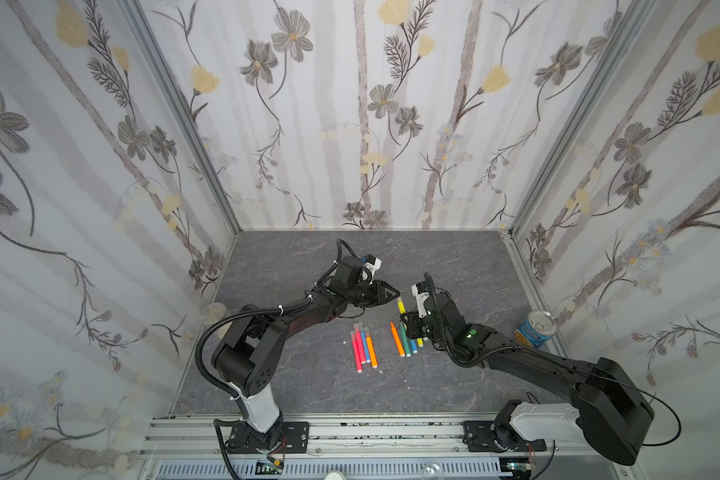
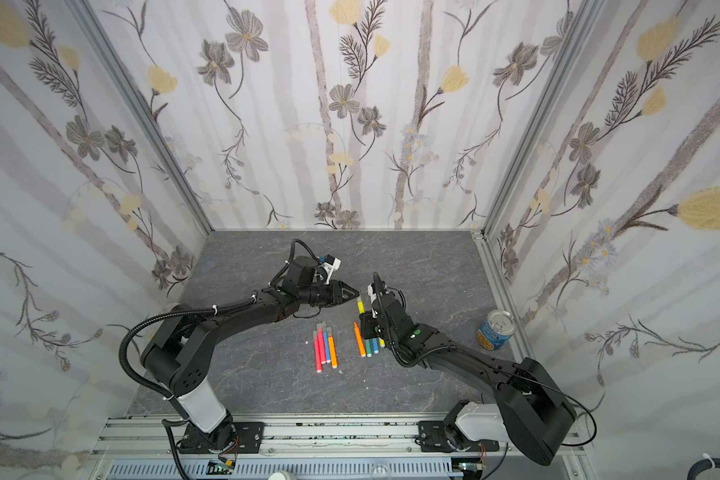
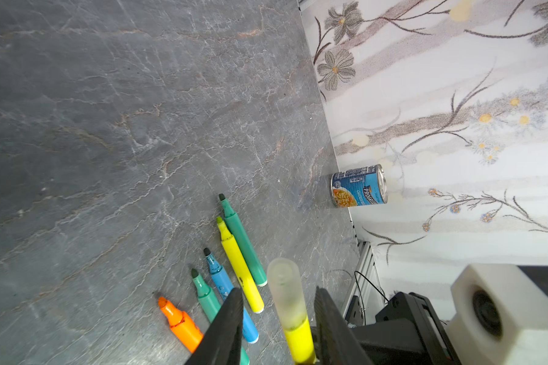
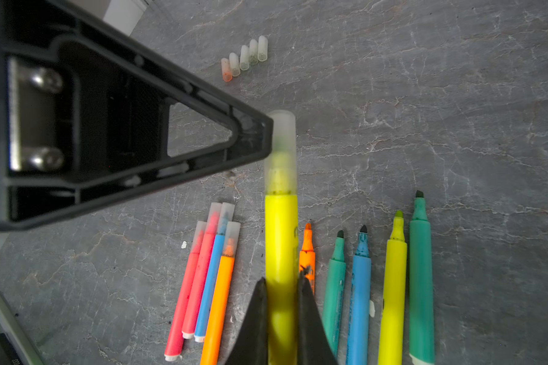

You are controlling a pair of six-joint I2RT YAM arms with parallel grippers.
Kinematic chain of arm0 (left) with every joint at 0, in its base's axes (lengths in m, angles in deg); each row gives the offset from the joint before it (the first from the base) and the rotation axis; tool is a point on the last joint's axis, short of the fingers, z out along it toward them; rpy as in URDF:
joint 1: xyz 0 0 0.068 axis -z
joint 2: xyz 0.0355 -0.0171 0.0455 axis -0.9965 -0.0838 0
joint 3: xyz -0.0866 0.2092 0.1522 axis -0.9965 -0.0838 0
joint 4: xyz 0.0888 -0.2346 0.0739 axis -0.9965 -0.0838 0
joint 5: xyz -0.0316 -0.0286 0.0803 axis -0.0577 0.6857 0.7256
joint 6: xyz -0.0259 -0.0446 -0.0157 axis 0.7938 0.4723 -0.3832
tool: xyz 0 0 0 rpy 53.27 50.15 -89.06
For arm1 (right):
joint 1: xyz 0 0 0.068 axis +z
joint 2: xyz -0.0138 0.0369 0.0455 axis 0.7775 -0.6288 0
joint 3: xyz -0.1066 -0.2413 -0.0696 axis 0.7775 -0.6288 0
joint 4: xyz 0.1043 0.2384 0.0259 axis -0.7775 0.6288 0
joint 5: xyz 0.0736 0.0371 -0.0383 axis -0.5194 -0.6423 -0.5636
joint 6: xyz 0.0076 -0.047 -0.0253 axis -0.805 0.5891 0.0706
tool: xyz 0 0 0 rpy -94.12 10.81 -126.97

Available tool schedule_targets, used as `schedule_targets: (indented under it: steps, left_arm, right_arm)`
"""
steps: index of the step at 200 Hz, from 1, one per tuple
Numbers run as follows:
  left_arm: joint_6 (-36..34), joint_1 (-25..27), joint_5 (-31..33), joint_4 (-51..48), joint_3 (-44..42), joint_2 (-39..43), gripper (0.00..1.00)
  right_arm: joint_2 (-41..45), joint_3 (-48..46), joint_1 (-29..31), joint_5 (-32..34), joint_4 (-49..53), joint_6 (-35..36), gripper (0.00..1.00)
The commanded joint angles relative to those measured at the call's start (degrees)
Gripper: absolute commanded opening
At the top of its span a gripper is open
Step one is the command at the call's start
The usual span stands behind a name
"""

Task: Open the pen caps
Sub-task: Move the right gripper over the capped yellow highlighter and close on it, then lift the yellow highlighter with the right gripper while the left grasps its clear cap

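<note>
The right gripper [image 4: 282, 282] is clamped on the yellow pen [image 4: 281, 240], held above the tabletop [image 4: 424, 94]; the left gripper [image 3: 278, 289] straddles its pen cap [image 4: 281, 142], jaws apart; uncapping looks under way; next, close on the cap and pull straight off.

The left arm [image 1: 308, 309] and right arm [image 1: 528, 357] are matte black with white base links and ribbed black cable conduits. Green lights dot both; the left gripper [image 1: 396, 296] has triangular skeleton jaws with silver screws.

Tail of held yellow pen [image 4: 281, 240] behind the jaws, off-frame; uncapped orange pen [image 4: 307, 252] partly behind them
</note>
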Motion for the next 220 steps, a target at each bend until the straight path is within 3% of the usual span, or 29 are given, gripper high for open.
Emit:
schedule_targets:
  steps: [1,50,117,199,220]
  left_arm:
    - [1.0,0.7,0.6,2.1,1.1,-0.6,0.37]
    - [1.4,1.6,0.5,2.3,2.3,-2.3,0.37]
    - [1.4,2.2,-0.3,2.0,4.5,-4.0,0.16]
    - [1.7,2.6,-0.6,2.8,4.0,-4.3,0.0]
    - [1.7,2.7,-0.9,2.9,4.1,-4.5,0.0]
  right_arm:
    - [0.9,-0.5,-0.1,-0.7,-2.3,0.4,0.0]
    - [0.9,-0.7,-0.2,-0.9,-2.8,0.2,0.0]
    - [1.2,-0.6,-0.5,-0.9,-2.9,0.3,0.0]
    - [0.9,-0.9,-0.8,-0.8,-3.7,0.2,0.0]
    - [0.8,-0.9,-0.9,-0.7,-4.0,0.1,0.16]
